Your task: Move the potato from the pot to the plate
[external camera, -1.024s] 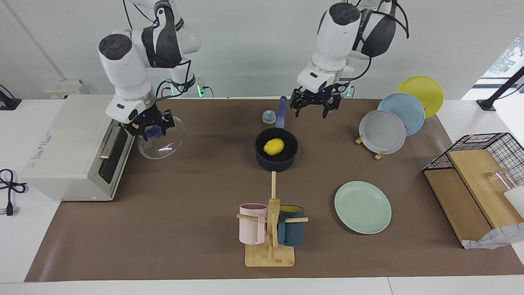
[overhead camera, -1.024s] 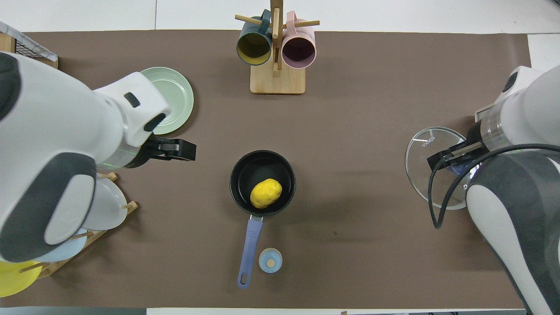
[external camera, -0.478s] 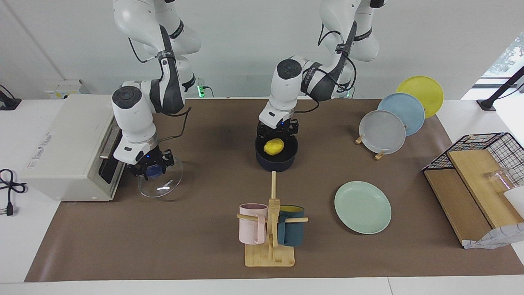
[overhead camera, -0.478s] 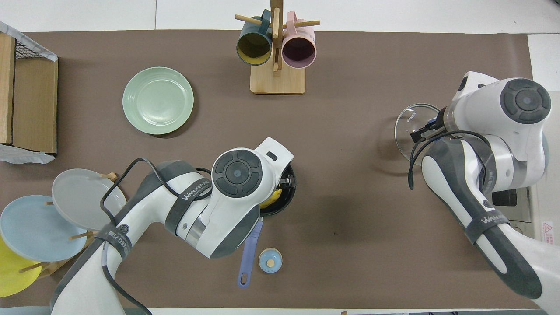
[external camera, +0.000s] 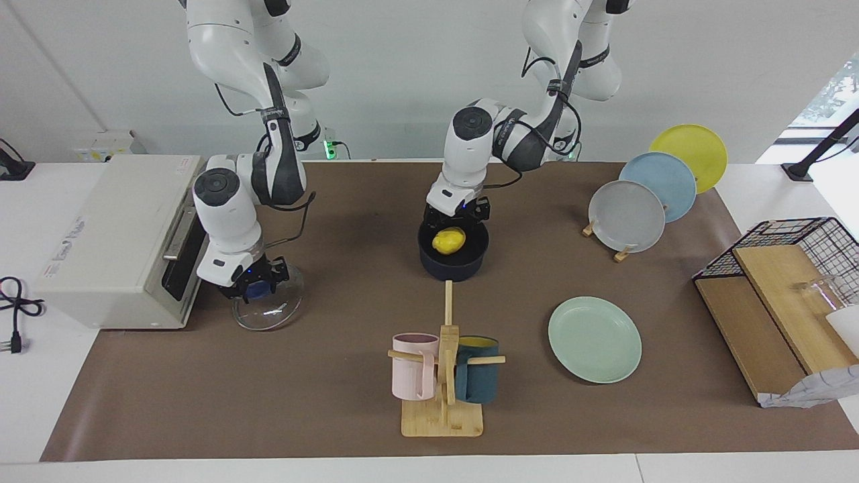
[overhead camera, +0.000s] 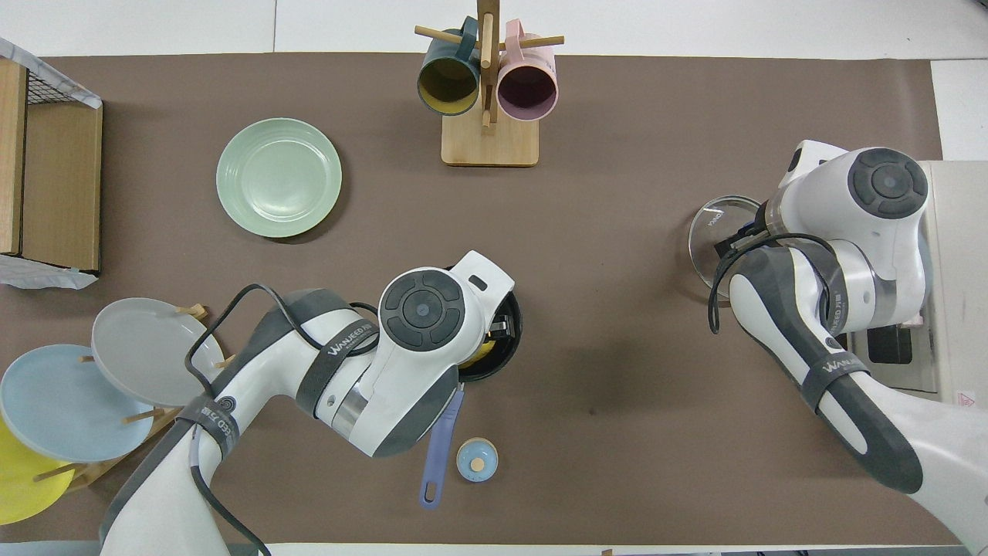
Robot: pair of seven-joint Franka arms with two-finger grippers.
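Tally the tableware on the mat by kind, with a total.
Plates: 4 - mint-green plate, grey plate, blue plate, yellow plate
Mugs: 2 - pink mug, teal mug
Pots: 1 - pot, holding the potato
Glass lids: 1 - glass lid
Total: 8

A big brown mat (external camera: 322, 402) covers the table (external camera: 40, 429). On it sit the pot (external camera: 453, 263), the plate (external camera: 594, 339) and a mug stand (external camera: 442, 419).
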